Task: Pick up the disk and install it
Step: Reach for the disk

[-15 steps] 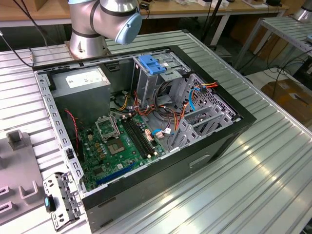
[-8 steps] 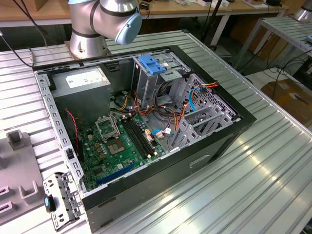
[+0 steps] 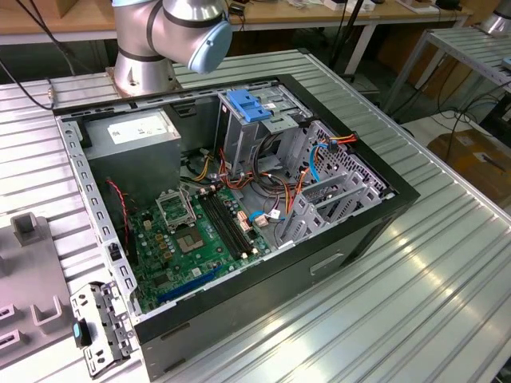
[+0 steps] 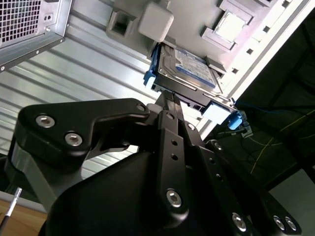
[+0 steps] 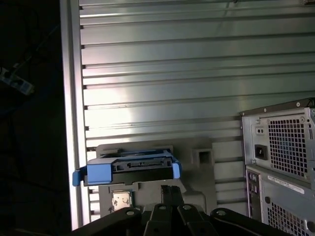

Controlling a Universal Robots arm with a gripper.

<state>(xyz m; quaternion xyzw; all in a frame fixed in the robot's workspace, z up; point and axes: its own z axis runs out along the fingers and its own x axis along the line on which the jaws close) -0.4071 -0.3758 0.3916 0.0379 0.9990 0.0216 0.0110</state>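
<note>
**Q:** Where is the disk (image 4: 189,66), and what is the condition of the gripper (image 4: 167,96)?

**A:** The disk stands upright in the grey fixture (image 5: 197,177). It is outside the computer case (image 3: 335,255), near the case's rear panel. In both wrist views the gripper is above the disk's connector edge, close to the end of one of the blue rails (image 5: 96,173). The jaws are shut, with nothing between them.

**Q:** How should the pick-up be executed?

**A:** The gripper looks off-centre, so the disk would probably droop when raised.
- Square the gripper to the edge.
- Bear on the metal body, because the plastic rails would likely flex.
- Lift level, straight off the fixture.

**Q:** Are any markings legible?

**A:** The disk carries a white label with a dark band. The power supply inside the case carries a white sticker (image 3: 132,128). The print on both is unreadable.
</note>
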